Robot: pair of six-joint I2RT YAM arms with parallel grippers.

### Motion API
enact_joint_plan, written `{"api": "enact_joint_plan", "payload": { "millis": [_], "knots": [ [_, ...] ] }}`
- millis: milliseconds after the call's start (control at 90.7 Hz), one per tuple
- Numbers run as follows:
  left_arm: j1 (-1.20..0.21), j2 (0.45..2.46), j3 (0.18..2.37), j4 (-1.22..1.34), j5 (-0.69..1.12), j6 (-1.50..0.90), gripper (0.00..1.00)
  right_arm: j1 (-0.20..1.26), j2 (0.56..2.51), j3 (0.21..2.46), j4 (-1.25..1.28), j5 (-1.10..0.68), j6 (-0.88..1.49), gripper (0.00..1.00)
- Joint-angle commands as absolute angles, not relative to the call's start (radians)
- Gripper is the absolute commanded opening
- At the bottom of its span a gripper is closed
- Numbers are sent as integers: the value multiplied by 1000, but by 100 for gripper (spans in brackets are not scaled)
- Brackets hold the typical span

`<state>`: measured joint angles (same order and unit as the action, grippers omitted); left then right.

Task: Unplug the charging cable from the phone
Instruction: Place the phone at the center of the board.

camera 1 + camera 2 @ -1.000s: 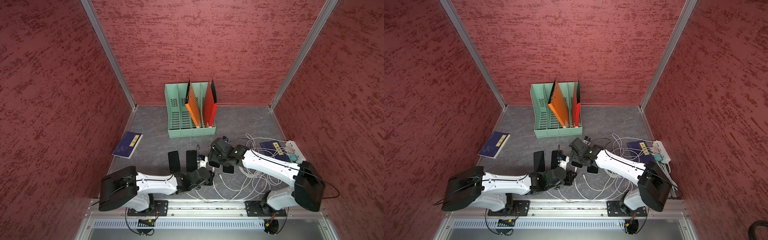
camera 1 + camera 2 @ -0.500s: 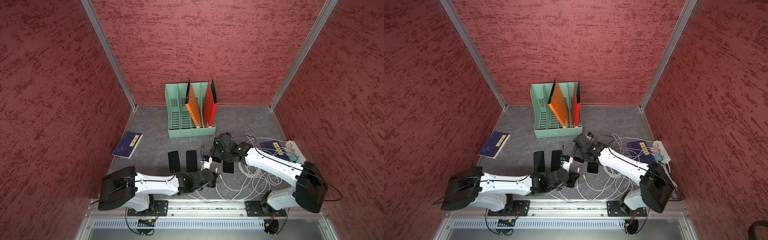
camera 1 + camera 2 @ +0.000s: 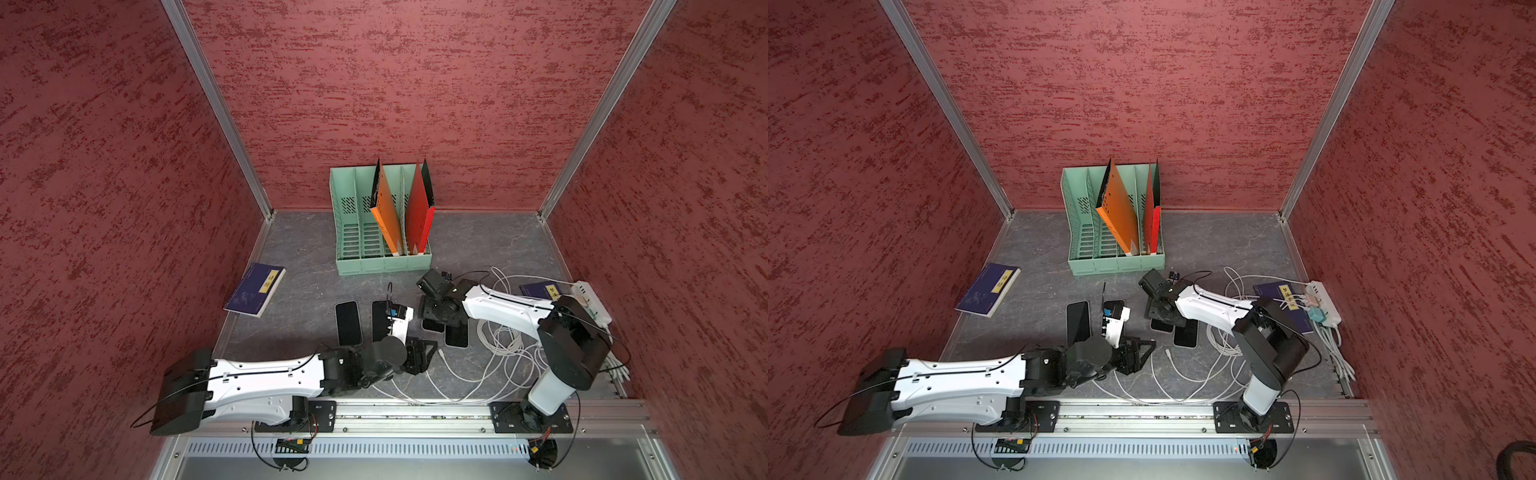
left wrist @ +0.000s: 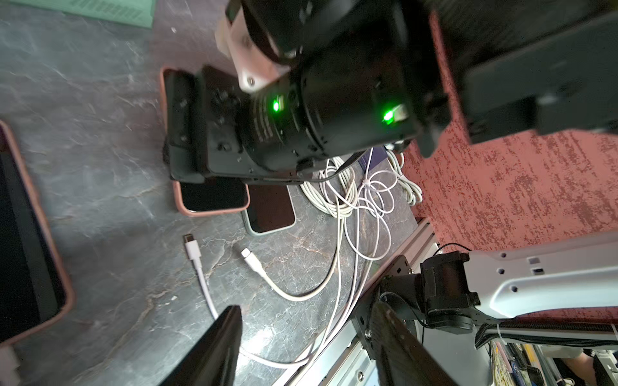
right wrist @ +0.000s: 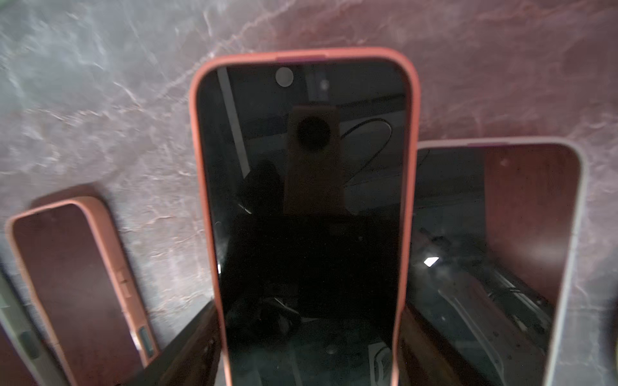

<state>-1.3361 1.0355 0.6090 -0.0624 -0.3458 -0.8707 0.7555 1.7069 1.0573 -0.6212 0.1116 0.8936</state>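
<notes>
Because the charging cable (image 4: pixel 204 284) is light and limp, take it by its stiff plug (image 4: pixel 191 247), lying loose just ahead of your spread, empty left gripper (image 4: pixel 306 307). Your right gripper (image 5: pixel 306 320) pinches the rigid, glass-faced phone (image 5: pixel 307 200) by its case edges. Only the left wrist view shows the plug free; the right wrist view shows just the screen.

A slim rectangular salmon-cased smartphone (image 5: pixel 307 217) is held just above the grey marbled tabletop (image 4: pixel 100 167), its dark glass screen facing up and unlit. The thin white charging cable (image 4: pixel 193 252) lies loose on the same surface. Its plug end is free, near the phone's short edge but not touching it.
</notes>
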Motion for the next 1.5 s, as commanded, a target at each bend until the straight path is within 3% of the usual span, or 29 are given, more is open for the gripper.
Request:
{"api": "enact_joint_plan", "payload": {
  "millis": [0,275,661,1091,1488],
  "knots": [
    [-1338,919,583,-219,-478,-838,70,762,1725,1089,-610,122,848,25],
    [-1286,741,551,-308,-589,-832,72,798,1788,1106,-614,123,829,28],
    [-1273,772,560,-299,-567,-827,73,839,1857,1153,-741,260,813,30],
    [-1248,737,550,-339,-578,-836,77,961,1889,1183,-769,234,875,32],
    [-1221,745,536,-376,-558,-881,82,966,1924,1203,-761,210,889,41]
  ]
}}
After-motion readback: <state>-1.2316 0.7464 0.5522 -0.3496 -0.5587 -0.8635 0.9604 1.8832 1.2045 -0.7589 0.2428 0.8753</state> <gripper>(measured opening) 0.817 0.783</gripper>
